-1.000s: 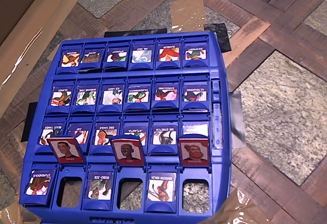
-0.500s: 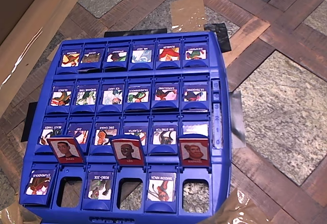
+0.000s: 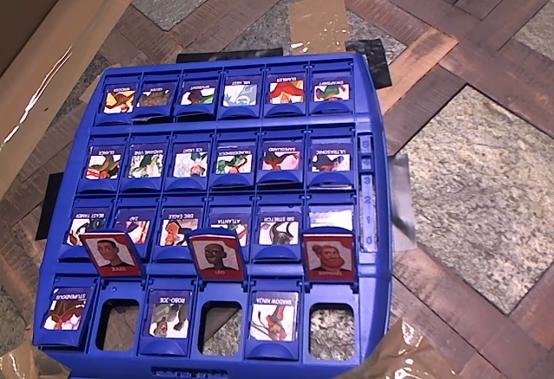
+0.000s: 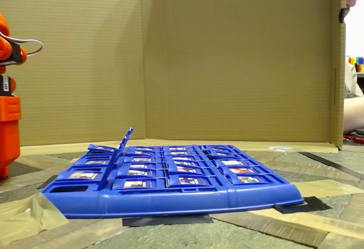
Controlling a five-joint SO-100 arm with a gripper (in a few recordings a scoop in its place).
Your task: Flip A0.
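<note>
Tile A0 (image 3: pixel 67 308) lies flat in the board's (image 3: pixel 372 180) corner; jaws' state cannot be told.

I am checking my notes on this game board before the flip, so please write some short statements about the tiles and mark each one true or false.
1. The STUPENDOUS tile lies flat in the bottom-left slot of the blue board in the overhead view. True.
2. Five red portrait tiles stand up. False: three stand up, among them the LEO tile, all in one row.
3. The ROBO-JOE tile lies flat in the bottom row. True.
4. Every slot in the bottom row holds a flat tile. False: three slots there are open holes, such as the one beside the STUPENDOUS tile.
5. The board rests on a plain white table. False: the surface is patterned stone and wood.
</note>
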